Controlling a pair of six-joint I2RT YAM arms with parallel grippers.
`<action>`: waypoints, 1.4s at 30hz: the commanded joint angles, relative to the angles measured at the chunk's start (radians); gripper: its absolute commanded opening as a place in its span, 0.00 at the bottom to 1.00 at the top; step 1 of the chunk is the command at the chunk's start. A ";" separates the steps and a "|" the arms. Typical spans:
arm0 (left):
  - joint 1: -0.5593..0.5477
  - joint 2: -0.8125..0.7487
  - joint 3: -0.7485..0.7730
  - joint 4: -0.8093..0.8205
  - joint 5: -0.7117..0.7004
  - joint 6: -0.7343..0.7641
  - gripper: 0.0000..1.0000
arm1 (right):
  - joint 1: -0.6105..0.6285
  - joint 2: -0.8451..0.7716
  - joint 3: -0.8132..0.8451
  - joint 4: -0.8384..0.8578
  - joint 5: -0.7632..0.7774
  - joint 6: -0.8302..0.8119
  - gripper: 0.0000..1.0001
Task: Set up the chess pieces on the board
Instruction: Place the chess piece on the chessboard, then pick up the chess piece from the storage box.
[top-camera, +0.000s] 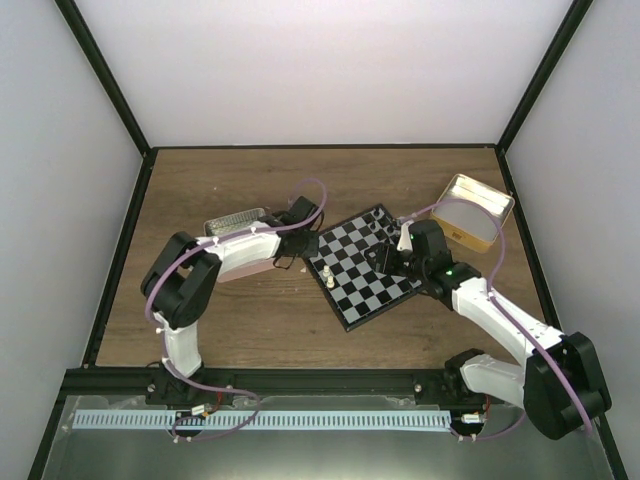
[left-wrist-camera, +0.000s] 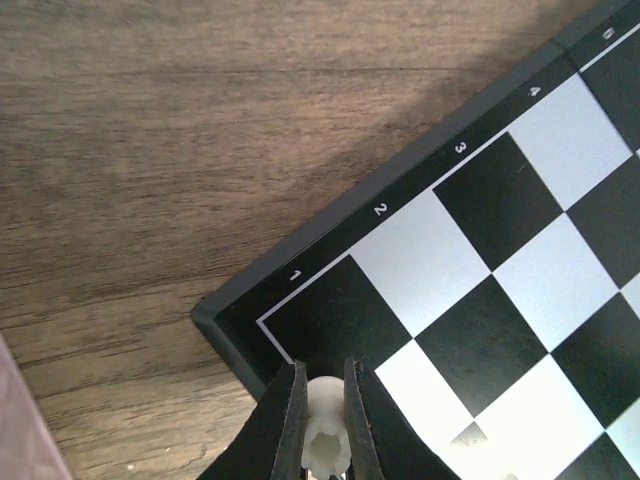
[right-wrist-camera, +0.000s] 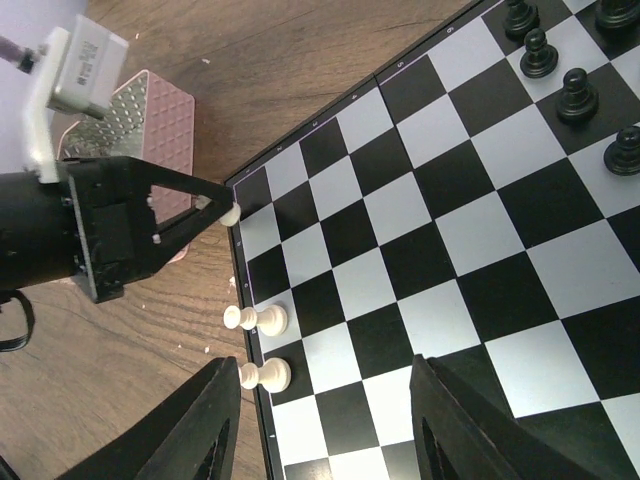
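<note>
The board lies turned at the table's middle; it also shows in the left wrist view and the right wrist view. My left gripper is shut on a cream-white piece, held just above the board's corner square beside the mark 1. The right wrist view shows that piece at my left fingertips. My right gripper is open and empty above the board. Two white pieces stand on the board's left edge squares. Several black pieces stand at the far corner.
A pink-sided tin stands left of the board, behind my left arm. A yellow metal tin lies open at the back right. Bare wood table lies left of the board's corner.
</note>
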 joint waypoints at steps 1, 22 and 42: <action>-0.009 0.049 0.049 0.012 0.020 0.024 0.09 | 0.009 -0.018 -0.004 0.006 0.012 0.003 0.48; -0.019 0.112 0.082 -0.026 -0.061 0.059 0.13 | 0.008 -0.020 -0.016 0.000 0.021 0.001 0.48; 0.088 -0.166 -0.041 -0.017 -0.315 -0.076 0.43 | 0.008 -0.043 -0.018 -0.004 0.019 0.004 0.48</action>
